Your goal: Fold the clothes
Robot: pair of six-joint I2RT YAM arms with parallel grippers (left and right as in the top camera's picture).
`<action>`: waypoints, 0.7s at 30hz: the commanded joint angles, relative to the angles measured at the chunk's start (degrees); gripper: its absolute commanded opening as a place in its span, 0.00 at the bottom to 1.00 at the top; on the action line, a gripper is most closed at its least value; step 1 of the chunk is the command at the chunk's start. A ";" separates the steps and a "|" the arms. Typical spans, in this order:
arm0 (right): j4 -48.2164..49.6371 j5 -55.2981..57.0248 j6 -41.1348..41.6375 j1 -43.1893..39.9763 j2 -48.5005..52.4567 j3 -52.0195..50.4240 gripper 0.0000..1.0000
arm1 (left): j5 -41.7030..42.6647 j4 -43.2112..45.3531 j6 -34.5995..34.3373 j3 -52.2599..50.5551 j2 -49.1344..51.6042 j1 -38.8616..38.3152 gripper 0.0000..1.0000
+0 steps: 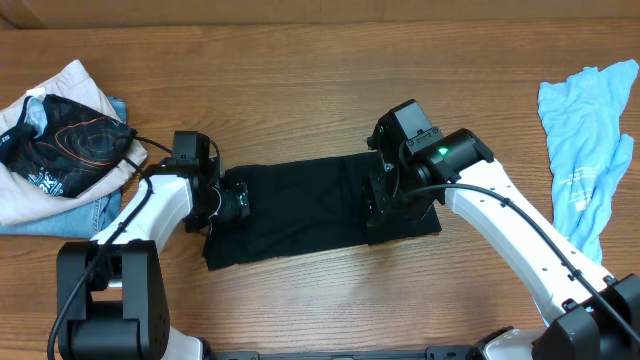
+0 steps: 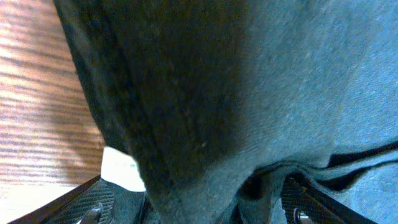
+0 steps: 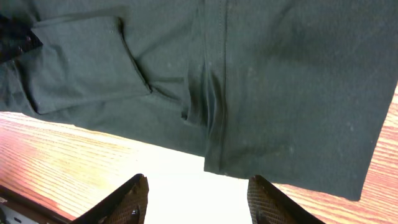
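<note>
The black T-shirt (image 1: 300,205) lies folded into a rough rectangle at the middle of the table. My left gripper (image 1: 238,203) is at the shirt's left edge. In the left wrist view the shirt's fabric (image 2: 236,93) fills the frame and bunches between the left gripper's (image 2: 202,208) spread fingers, with a white tag (image 2: 121,169) beside it. My right gripper (image 1: 383,208) hangs over the shirt's right part. In the right wrist view the right gripper (image 3: 202,199) is open and empty above the shirt.
A pile at the far left holds a beige garment (image 1: 70,85), a black garment with orange-and-white swirl print (image 1: 70,140) and jeans (image 1: 60,220). A light blue shirt (image 1: 585,150) lies at the right edge. The table (image 1: 300,60) is brown wood.
</note>
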 commanded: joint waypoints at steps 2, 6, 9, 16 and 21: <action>-0.20 0.15 0.28 0.04 -0.35 0.87 0.55 | 1.66 2.84 0.63 -4.00 1.79 0.26 0.88; -0.35 0.15 0.70 0.04 -0.35 0.87 0.55 | 1.66 4.61 0.66 -5.49 1.79 0.26 0.88; -0.39 0.15 0.98 0.04 -0.35 0.87 0.55 | 1.68 5.29 0.66 -5.66 1.79 0.26 0.85; -0.39 0.15 2.23 0.04 -0.35 0.87 0.55 | 1.68 5.38 0.68 -5.81 1.79 0.26 0.46; -0.68 0.15 2.23 0.07 -0.35 0.87 0.55 | 1.03 5.33 0.68 -5.81 1.79 0.63 0.15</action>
